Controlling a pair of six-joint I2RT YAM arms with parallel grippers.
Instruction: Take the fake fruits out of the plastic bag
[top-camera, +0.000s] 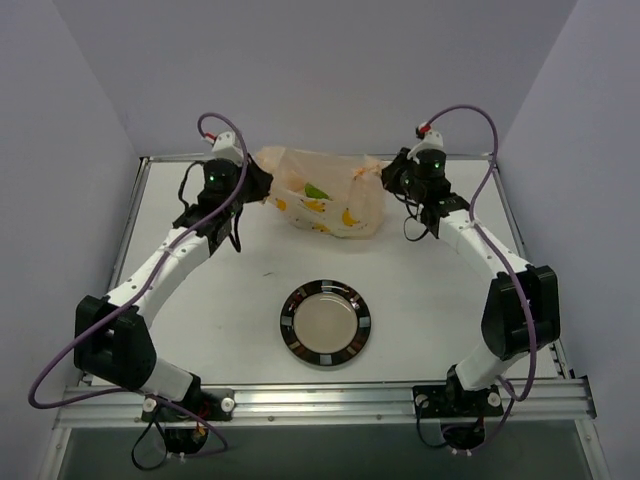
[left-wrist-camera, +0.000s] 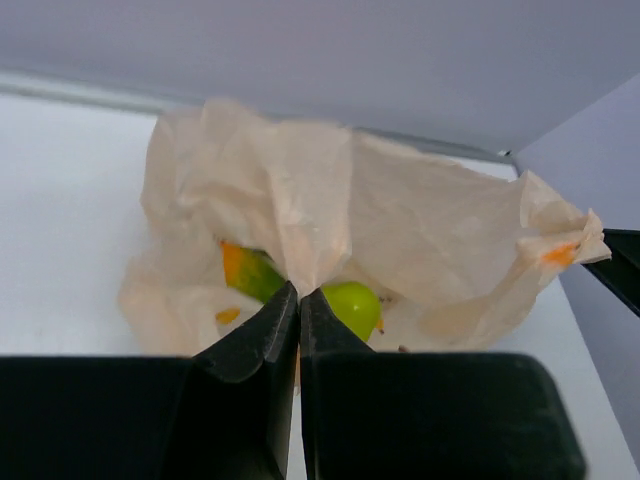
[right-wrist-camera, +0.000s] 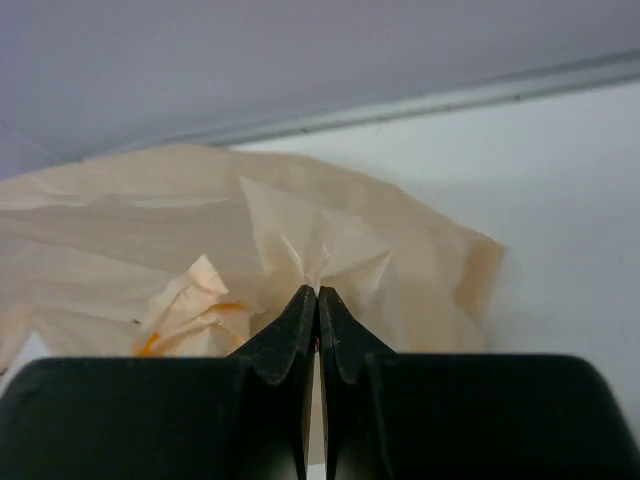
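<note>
At the far side of the white table (top-camera: 230, 290), the plastic bag (top-camera: 325, 195) is held up beyond the dark-rimmed plate (top-camera: 326, 323) — its ends pinched tight by the left gripper (left-wrist-camera: 299, 292) and right gripper (right-wrist-camera: 317, 292) — with the fake fruits (left-wrist-camera: 352, 305) seen inside.

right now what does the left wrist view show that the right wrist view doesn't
Only the left wrist view: two fruits inside the bag, a mango and a green fruit, behind the left gripper. Only the right wrist view: the right gripper up close, with no fruit visible. Both: the bag, the white table, and a shut gripper pinching a fold of the bag.
</note>
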